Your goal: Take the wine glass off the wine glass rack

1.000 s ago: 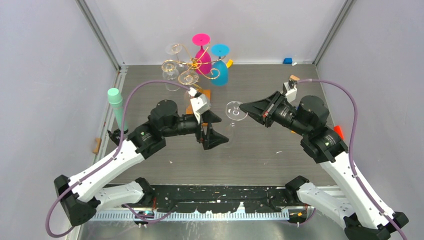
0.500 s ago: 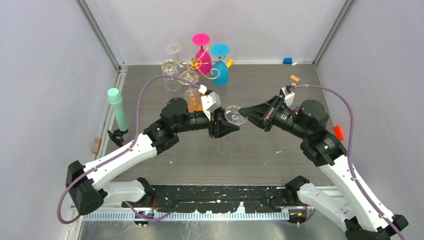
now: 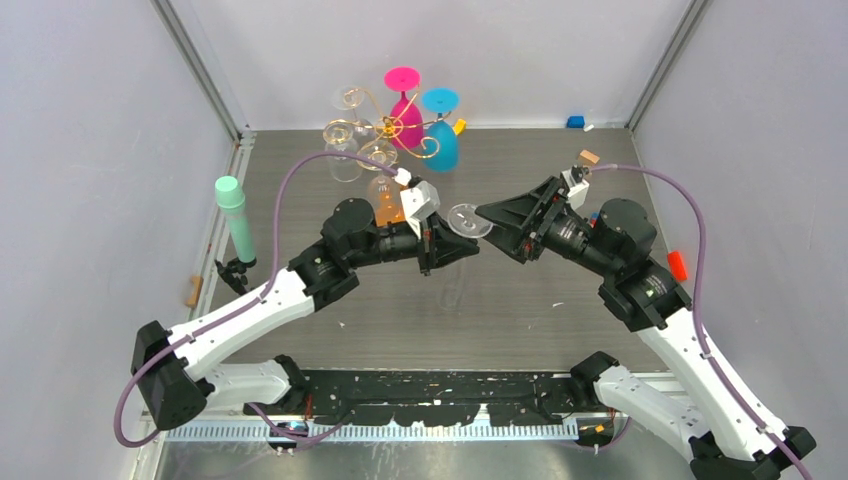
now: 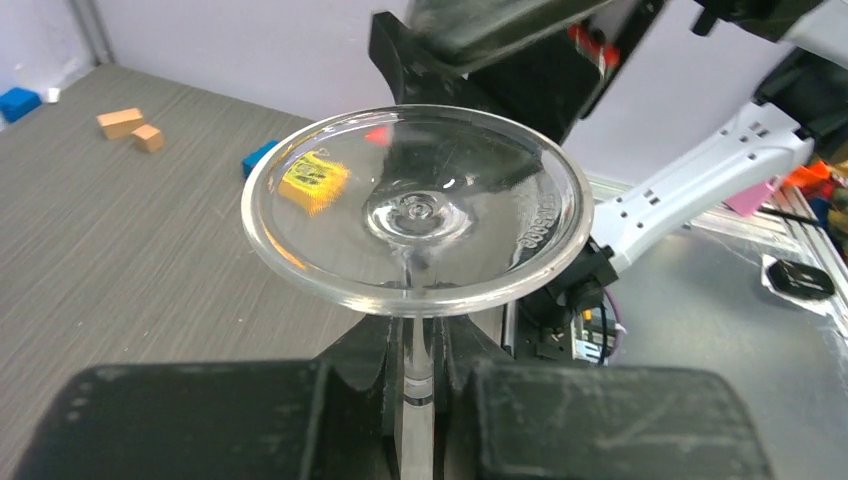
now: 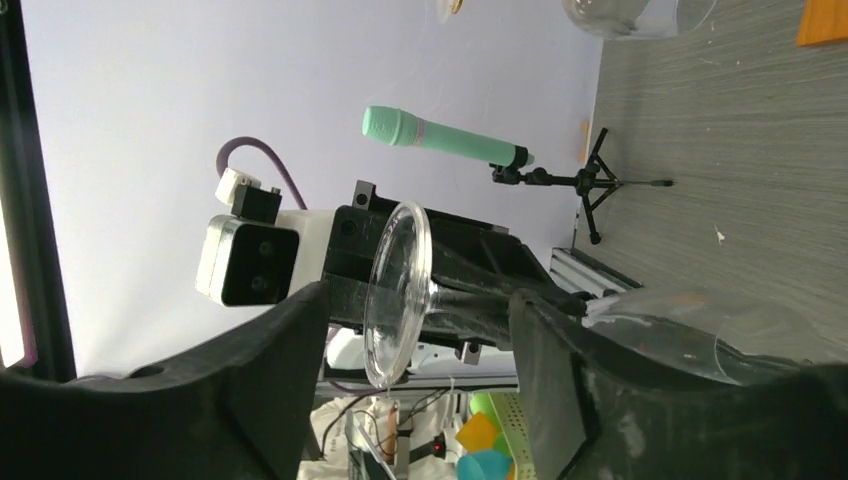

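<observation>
The removal itself looks done: the clear wine glass is off the wine glass rack and hangs in the air over the middle of the surface, foot up and bowl down. The left end effector pinches its stem just under the foot. The right end effector is spread wide, one finger on each side of the foot without touching it – apparently letting go after a handover. What remains, as I judge it, is setting the glass down. A pink glass and a blue glass hang on the rack.
</observation>
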Controlling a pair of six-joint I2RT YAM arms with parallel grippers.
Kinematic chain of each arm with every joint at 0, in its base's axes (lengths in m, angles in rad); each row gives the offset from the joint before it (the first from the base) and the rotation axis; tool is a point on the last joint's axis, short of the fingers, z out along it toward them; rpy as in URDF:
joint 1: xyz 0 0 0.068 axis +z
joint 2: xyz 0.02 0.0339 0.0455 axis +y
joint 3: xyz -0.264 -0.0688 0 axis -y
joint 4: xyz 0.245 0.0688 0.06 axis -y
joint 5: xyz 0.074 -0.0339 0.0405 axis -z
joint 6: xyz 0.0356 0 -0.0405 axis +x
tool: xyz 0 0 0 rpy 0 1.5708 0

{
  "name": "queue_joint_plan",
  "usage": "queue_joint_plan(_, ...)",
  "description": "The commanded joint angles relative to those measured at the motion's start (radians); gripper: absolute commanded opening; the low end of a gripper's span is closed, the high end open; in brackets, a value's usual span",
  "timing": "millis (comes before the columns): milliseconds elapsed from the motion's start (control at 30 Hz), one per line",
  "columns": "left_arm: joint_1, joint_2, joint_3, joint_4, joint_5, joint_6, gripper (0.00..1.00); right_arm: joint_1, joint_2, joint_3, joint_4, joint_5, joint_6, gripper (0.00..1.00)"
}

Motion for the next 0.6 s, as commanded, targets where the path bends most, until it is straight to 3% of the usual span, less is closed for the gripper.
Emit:
queue_joint_plan(0, 0.004, -0.067, -0.002, 0.083, -0.131, -0.036, 0.00, 0.005, -0.023, 0.024, -0.013, 0.056, -0.172, 0.78)
queue_joint_plan(100, 0.004, -0.104, -0.015, 0.088, -0.240, -0.047, 0.00, 0.005, -0.065, 0.006, -0.036, 0.119, -0.224, 0.88)
queue_joint_plan(300, 0.004, -0.164, -0.017, 0.141, -0.489, -0.124, 0.00, 0.005, -0.143, -0.082, -0.031, 0.216, -0.240, 0.92)
queue_joint_plan(567, 0.003, -0.199, 0.036, 0.177, -0.815, -0.390, 0.00, 0.005, -0.159, -0.196, 0.198, 0.088, -0.160, 0.94)
